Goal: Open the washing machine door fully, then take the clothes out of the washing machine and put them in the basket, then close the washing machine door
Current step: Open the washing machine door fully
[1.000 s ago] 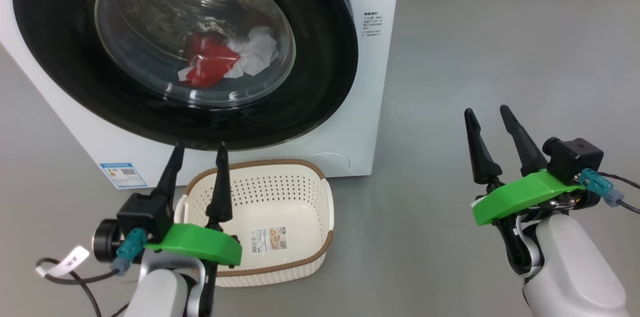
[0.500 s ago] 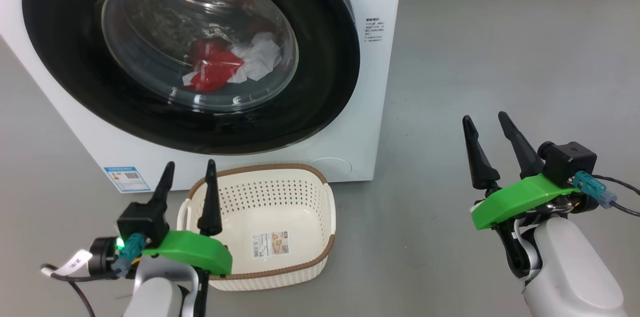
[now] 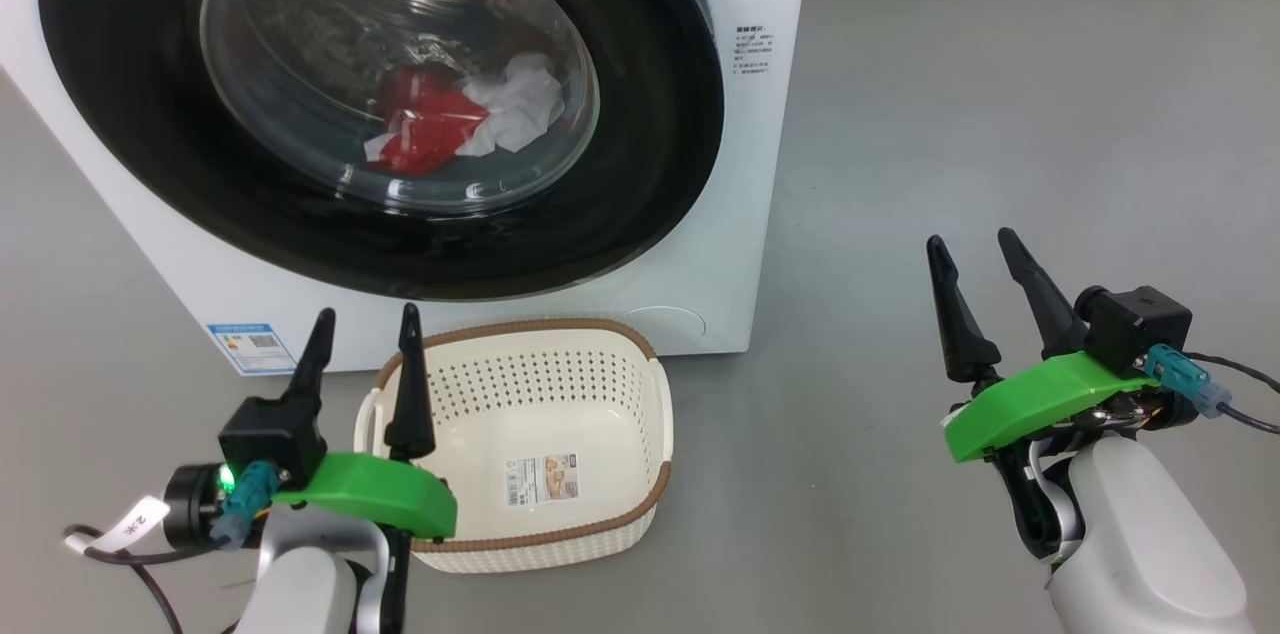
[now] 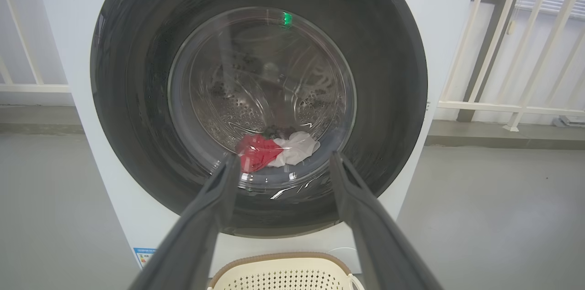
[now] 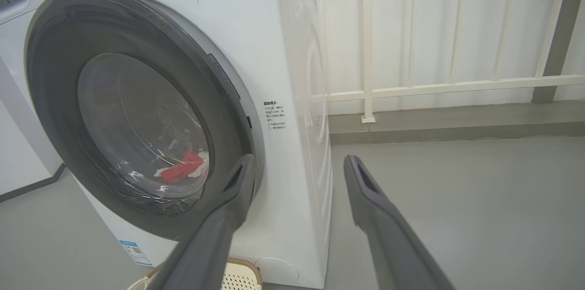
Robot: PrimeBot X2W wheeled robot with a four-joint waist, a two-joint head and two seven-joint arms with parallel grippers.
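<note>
Door shut, both grippers spread wide and empty.
My left gripper [image 3: 366, 314] hovers near, by the left end of the basket [image 3: 655, 434], low under the washing machine door [image 3: 660, 114]. Red and white clothes [image 3: 440, 119] show through it. The door's right edge lies far and left of my right gripper [image 3: 970, 239], which I judge the nearer arm.

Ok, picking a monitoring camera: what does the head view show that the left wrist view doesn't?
Head view adds the open right gripper and the sticker inside the basket. Left wrist view adds a white railing beside the washing machine. Both: the washing machine door, the clothes behind its glass, the basket rim, the open left gripper.
</note>
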